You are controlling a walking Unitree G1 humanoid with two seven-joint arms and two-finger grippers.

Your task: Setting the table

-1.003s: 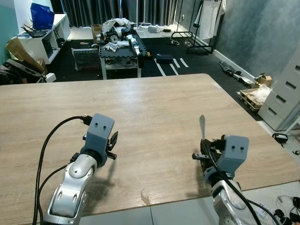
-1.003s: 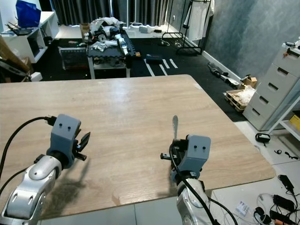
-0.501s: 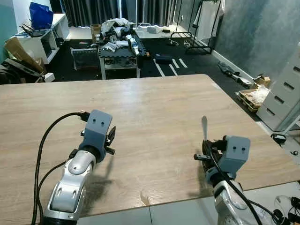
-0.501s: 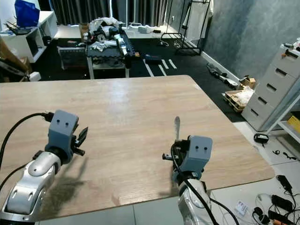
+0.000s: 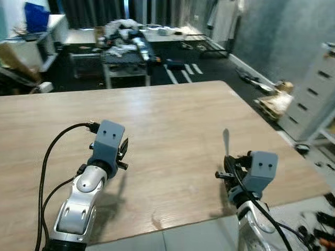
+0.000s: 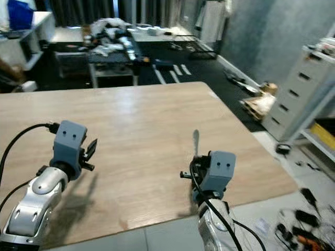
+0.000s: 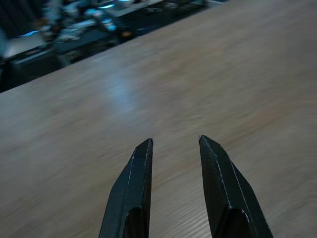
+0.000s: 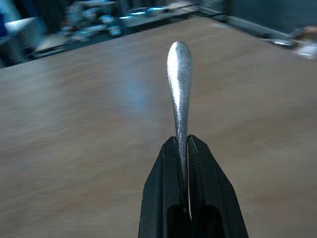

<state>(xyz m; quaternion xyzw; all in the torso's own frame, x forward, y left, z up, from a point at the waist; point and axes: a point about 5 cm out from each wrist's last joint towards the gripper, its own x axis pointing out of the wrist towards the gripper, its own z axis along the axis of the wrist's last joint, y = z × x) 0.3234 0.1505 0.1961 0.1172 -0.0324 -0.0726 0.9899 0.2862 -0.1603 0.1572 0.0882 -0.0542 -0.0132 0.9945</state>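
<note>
Change since earlier frames: whole view shifted and blurred, so the camera has moved; both arms keep their places over the bench (image 5: 172, 120).

Left gripper (image 7: 174, 144): above the bench's left half, jaws parted with a clear gap, holding nothing.

Right gripper (image 8: 182, 141): near the bench's front right edge, jaws closed on a silver utensil (image 8: 179, 84). Its rounded handle end stands upright above the fingers; the working end is hidden between the jaws, so its kind cannot be told.

Background room: blurred, clutter indistinct.
</note>
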